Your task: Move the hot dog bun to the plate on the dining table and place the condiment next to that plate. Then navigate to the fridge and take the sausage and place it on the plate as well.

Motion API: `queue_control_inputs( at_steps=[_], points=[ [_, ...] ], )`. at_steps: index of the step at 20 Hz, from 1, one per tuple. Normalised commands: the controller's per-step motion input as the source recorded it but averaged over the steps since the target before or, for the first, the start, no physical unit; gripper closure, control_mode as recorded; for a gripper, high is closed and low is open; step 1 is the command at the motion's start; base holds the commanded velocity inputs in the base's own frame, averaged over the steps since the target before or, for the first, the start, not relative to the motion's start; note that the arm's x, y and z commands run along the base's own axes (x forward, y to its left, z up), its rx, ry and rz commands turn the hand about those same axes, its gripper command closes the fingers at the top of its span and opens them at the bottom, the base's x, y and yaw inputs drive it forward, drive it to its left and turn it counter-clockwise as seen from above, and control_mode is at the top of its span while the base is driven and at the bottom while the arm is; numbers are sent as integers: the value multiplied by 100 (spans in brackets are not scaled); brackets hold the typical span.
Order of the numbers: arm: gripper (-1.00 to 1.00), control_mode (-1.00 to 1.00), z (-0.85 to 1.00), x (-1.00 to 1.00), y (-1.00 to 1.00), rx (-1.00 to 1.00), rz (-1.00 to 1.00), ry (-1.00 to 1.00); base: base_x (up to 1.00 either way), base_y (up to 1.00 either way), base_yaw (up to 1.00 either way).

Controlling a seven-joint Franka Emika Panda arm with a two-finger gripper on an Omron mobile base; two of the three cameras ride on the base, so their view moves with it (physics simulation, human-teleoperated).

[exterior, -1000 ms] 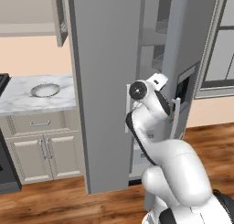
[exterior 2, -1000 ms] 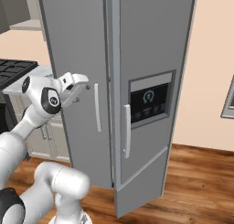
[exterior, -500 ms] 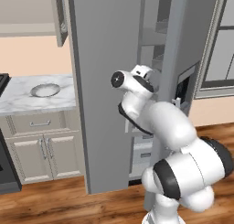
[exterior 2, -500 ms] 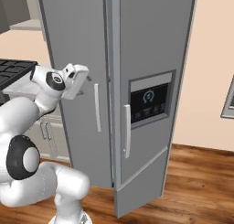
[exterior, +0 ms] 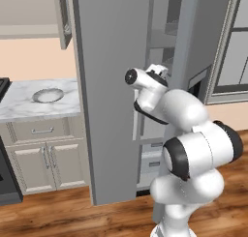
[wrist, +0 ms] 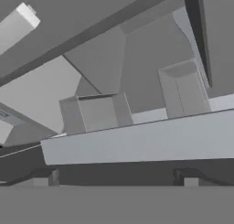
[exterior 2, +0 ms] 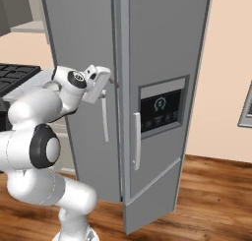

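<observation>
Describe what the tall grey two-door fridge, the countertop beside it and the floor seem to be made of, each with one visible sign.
Tall grey two-door fridge: probably brushed stainless steel, from its even matte grey.
Countertop: looks like polished marble, white with grey veins.
Floor: apparently varnished wood, showing reddish-brown planks with grain.

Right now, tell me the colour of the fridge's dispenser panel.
Black, with pale icons, set in the grey fridge door. The dispenser panel shows best in the right base view.

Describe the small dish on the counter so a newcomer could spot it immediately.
Start at the tall grey fridge; left of it runs a marble counter over beige cabinets. The dish sits on that counter, a round, shallow, silvery-grey bowl.
</observation>
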Motion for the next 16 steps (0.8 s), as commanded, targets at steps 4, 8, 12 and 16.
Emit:
queue_control_inputs(
  at_steps=[4, 8, 12, 16],
  points=[
    [-100, -100, -1, 1, -78, 0, -2, 0, 0, 0, 0],
    [-100, -100, 0, -4, -83, 0, -3, -3, 0, 0, 0],
    [-100, -100, 0, -15, -92, 0, -3, -4, 0, 0, 0],
    [-100, -100, 0, -18, -100, 2, -1, -3, 0, 0, 0]
  ],
)
